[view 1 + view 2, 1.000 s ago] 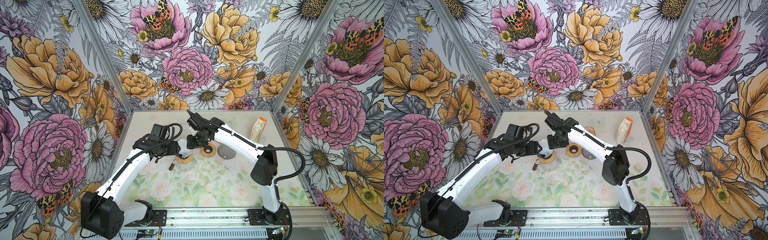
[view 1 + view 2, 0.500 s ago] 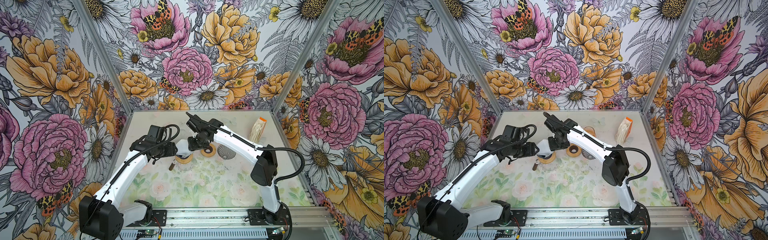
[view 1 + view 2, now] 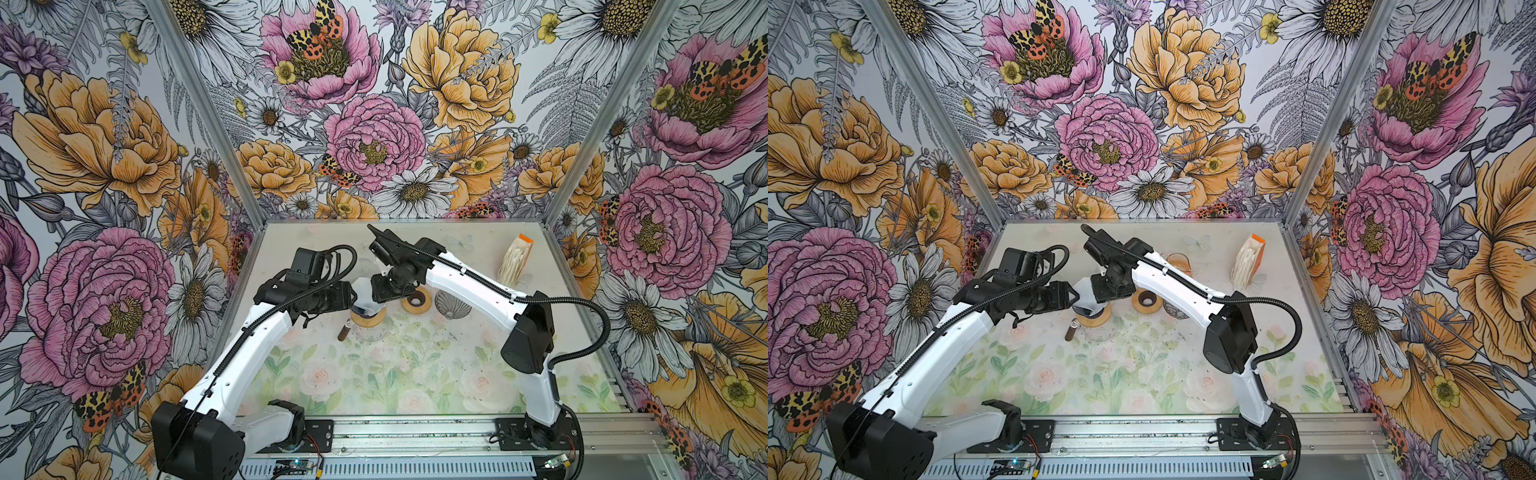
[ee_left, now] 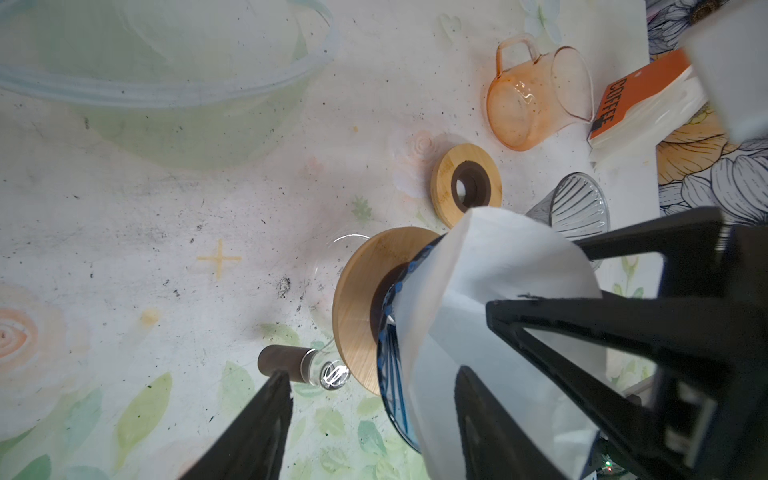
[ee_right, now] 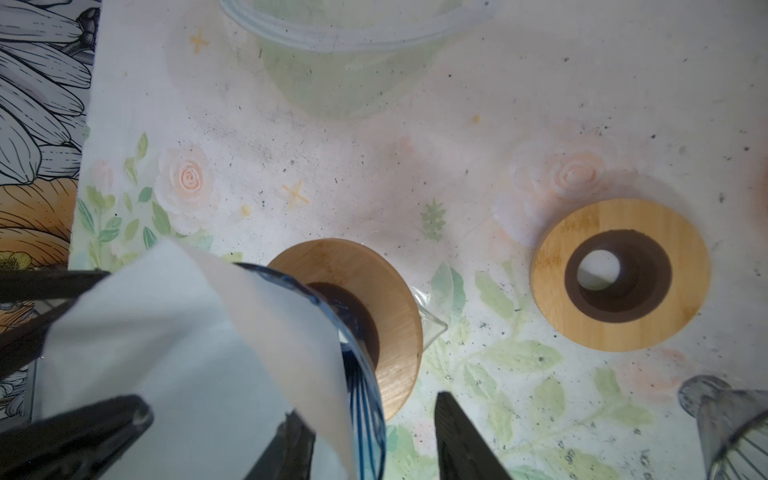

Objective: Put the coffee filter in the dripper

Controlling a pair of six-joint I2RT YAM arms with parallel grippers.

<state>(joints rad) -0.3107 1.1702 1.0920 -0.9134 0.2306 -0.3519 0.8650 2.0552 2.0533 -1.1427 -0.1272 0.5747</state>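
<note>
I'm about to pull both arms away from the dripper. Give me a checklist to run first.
1. Filter inside dripper: ok.
2. Filter fully seated: cannot tell; paper stands well past the rim.
3. Dripper in its ring: ok.
4. Left pincer open: ok.
5. Right pincer clear of dripper: not ok; rim shows between its jaws.
6. Spare ring out of the way: ok.
</note>
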